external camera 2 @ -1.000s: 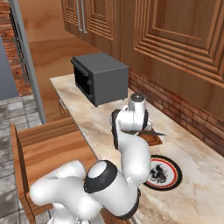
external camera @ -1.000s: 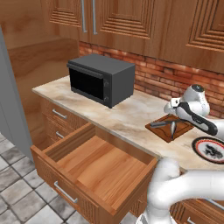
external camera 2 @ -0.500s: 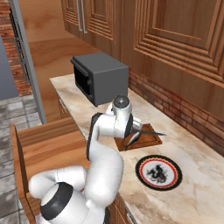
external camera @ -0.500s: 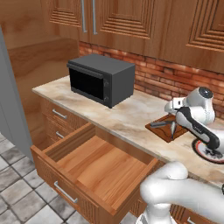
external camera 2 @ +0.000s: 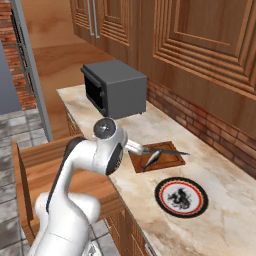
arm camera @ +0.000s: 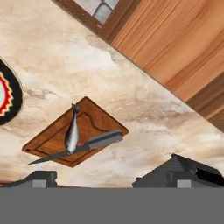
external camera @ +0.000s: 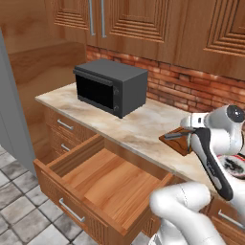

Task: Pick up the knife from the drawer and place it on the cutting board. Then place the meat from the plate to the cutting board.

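Fingers [arm camera: 39, 178] of the gripper [arm camera: 111, 175] stand wide apart, holding nothing, above the marble counter [external camera 2: 220, 175]. Below the counter, the drawer [external camera: 103, 184] is pulled fully out with its bare wooden floor showing. A dark microwave [external camera 2: 115, 90] sits on the counter by the brick wall. Near it rests the cutting board [arm camera: 76, 131], with the plate [external camera 2: 181, 197] just beside it. Across the board lies the knife [arm camera: 83, 147], its blade tip poking past the rim. On top of it, crossing the blade, sits the meat [arm camera: 72, 131].
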Robot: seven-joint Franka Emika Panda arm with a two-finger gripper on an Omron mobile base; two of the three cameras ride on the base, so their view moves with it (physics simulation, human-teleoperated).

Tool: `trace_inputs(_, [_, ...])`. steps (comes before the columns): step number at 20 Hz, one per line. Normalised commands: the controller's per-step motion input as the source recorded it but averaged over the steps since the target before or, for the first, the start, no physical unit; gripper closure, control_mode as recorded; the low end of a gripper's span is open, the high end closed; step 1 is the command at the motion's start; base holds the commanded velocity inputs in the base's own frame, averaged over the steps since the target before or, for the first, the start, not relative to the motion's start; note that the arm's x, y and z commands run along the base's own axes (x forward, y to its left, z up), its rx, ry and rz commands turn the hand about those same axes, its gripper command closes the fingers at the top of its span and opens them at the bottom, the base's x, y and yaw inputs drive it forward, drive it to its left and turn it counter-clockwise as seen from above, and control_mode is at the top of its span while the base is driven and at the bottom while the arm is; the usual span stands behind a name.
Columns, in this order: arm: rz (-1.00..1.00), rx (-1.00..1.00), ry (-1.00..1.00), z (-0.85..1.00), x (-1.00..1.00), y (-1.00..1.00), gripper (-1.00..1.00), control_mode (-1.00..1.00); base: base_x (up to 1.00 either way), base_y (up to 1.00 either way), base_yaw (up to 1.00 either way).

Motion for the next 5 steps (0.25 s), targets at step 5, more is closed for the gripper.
trace_inputs(5, [0.0,0.0,-0.08,1.0,-1.0,0.02,-1.0,-1.0,0.0,0.0,0.0])
